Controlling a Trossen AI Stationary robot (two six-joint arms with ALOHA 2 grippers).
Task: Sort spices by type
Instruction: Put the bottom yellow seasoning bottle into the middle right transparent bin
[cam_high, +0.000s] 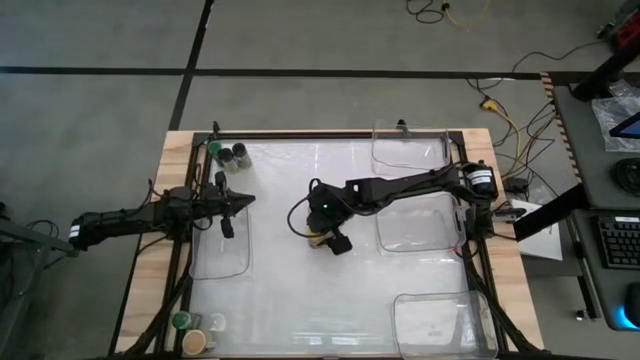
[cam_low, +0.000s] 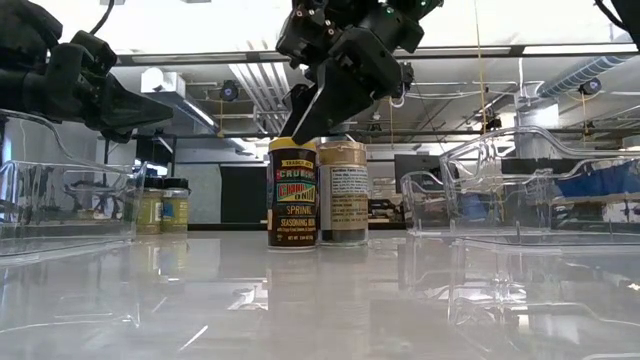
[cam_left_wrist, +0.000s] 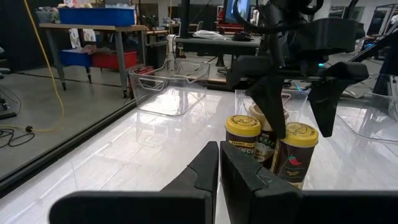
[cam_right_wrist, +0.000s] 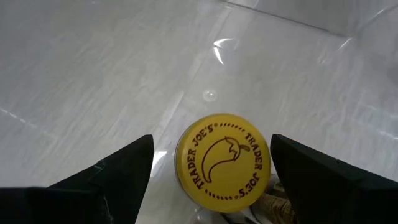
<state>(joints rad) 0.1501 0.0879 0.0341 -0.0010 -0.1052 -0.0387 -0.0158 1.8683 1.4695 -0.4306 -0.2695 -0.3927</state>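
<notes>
Mid-table stand three spice jars close together: a yellow-lidded jar (cam_right_wrist: 224, 163), a tan-lidded jar (cam_left_wrist: 264, 118) and a second yellow-lidded jar (cam_left_wrist: 242, 132). My right gripper (cam_right_wrist: 211, 140) hangs open, slanting down over the first yellow-lidded jar (cam_left_wrist: 297, 152), one finger on either side of its lid; I see no touch. The low view shows a yellow-lidded jar (cam_low: 293, 195) and the tan-lidded jar (cam_low: 342, 192) upright on their bases under that gripper (cam_low: 320, 125). My left gripper (cam_high: 243, 200) waits shut and level at the table's left, touching nothing.
Three dark- and green-lidded jars (cam_high: 228, 153) stand at the far left corner, and more jars (cam_high: 193, 330) at the near left corner. Clear bins sit at the left (cam_high: 220, 262), far right (cam_high: 385, 158), middle right (cam_high: 425, 238) and near right (cam_high: 445, 325).
</notes>
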